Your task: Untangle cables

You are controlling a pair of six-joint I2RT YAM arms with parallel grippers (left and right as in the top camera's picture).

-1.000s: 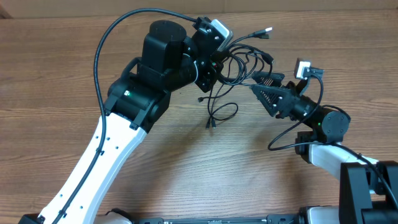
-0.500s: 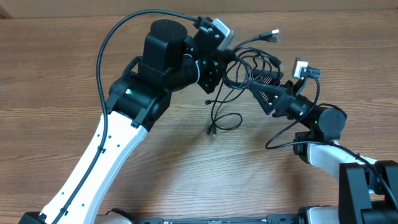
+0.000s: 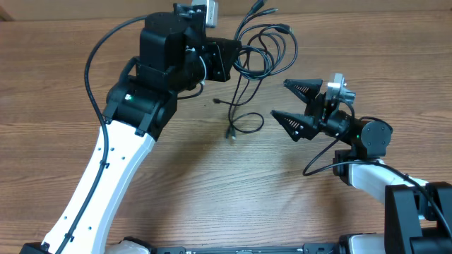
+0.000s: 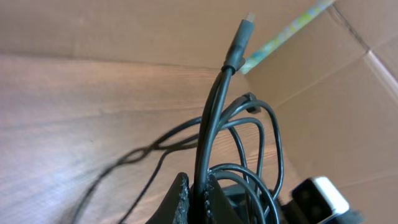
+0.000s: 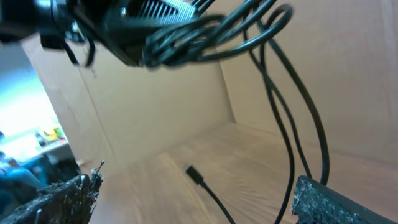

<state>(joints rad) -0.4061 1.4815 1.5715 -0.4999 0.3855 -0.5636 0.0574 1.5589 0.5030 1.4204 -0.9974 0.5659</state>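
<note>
A bunch of thin black cables (image 3: 263, 44) hangs in loops from my left gripper (image 3: 229, 60), lifted above the table at the back. In the left wrist view the left gripper (image 4: 198, 194) is shut on one strand (image 4: 210, 118) whose plug (image 4: 241, 38) sticks up. Two strands drop to a small loop (image 3: 244, 125) hanging above the wood. My right gripper (image 3: 280, 99) stands wide open to the right of the hanging strands, touching none. From the right wrist, the strands (image 5: 292, 140) pass just beside its right finger (image 5: 339, 202), and a loose plug end (image 5: 194, 175) lies between the open fingers (image 5: 65, 193).
The wooden table (image 3: 176, 183) is bordered by cardboard walls (image 4: 348, 118) behind the cables. The left arm's own thick black cable (image 3: 95, 60) arcs over its white forearm (image 3: 106, 176). The right arm's base (image 3: 381, 176) sits at the right front.
My left gripper has swung left and back, carrying the cable bunch with it. My right gripper has drawn out of the loops and now stands apart from them, still wide open.
</note>
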